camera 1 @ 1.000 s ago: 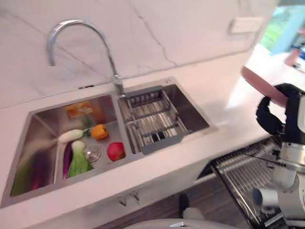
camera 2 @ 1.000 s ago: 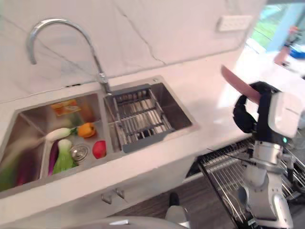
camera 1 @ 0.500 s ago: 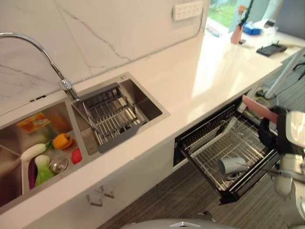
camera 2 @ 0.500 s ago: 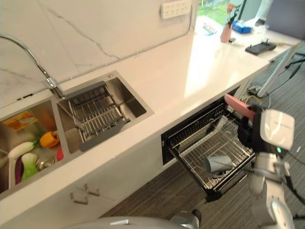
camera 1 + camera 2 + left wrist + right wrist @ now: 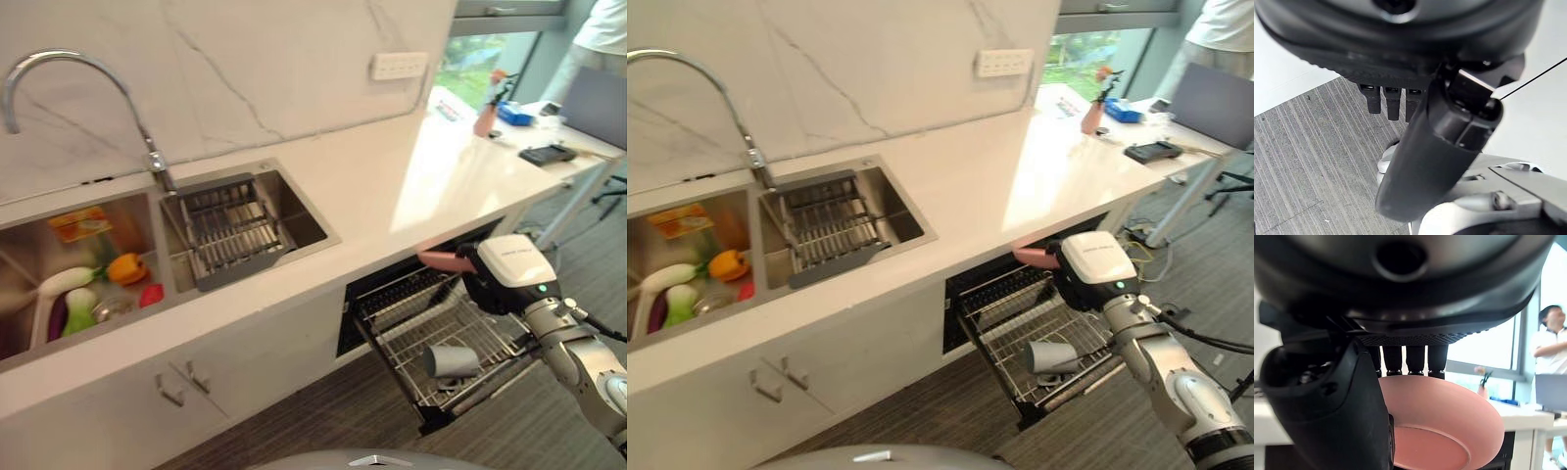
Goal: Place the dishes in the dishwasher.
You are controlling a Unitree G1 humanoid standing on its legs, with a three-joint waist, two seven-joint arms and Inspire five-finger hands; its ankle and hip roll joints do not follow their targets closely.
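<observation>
right hand [image 5: 1327,396] | clasps pink plate [image 5: 1442,431] | above dishwasher rack [image 5: 441,338]

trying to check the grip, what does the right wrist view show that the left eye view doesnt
Right wrist view alone: the right hand pinching the pink plate between thumb and fingers, and the plate's inner face. Left eye view alone: the pulled-out dishwasher rack holding a grey cup, the sink and the faucet. Both share the plate and the white counter.
</observation>
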